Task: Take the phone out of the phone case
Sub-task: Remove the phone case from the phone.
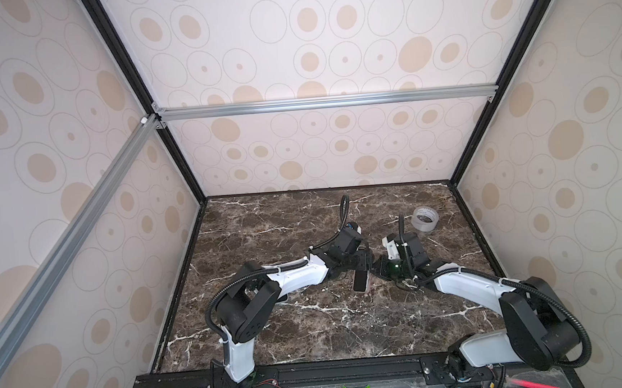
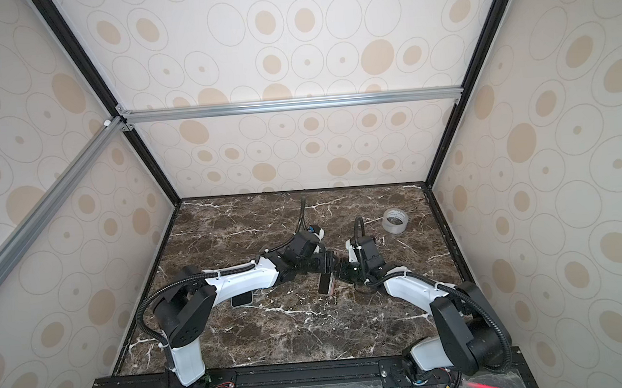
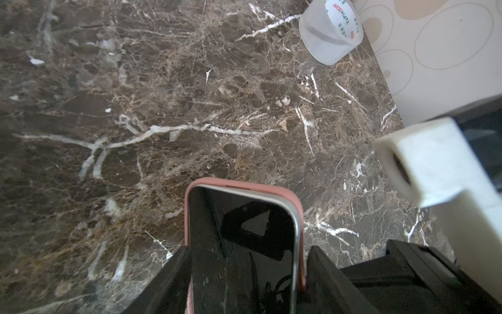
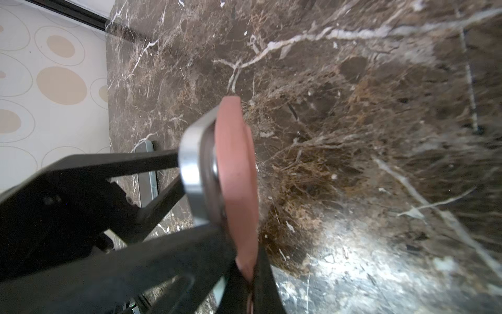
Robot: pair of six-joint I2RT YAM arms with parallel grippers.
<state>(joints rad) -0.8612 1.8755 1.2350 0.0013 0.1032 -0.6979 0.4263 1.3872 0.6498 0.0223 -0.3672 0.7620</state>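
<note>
Left claw (image 3: pixel 248 248) is closing on the phone (image 3: pixel 239 231) across its long sides, while the right claw (image 4: pixel 248 267) is clenched on a rim of the pink phone case (image 4: pixel 236 168). Phone and case hang between both arms over the middle of the tabletop (image 1: pixel 311 333), the phone's silver edge standing clear of the case at one corner.

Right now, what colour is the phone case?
Salmon pink. The left wrist view shows it best, where the case rims the dark phone.

The phone (image 3: pixel 239 244) sits partly in the phone case (image 4: pixel 236 163), tape roll (image 1: pixel 424 219) behind.
</note>
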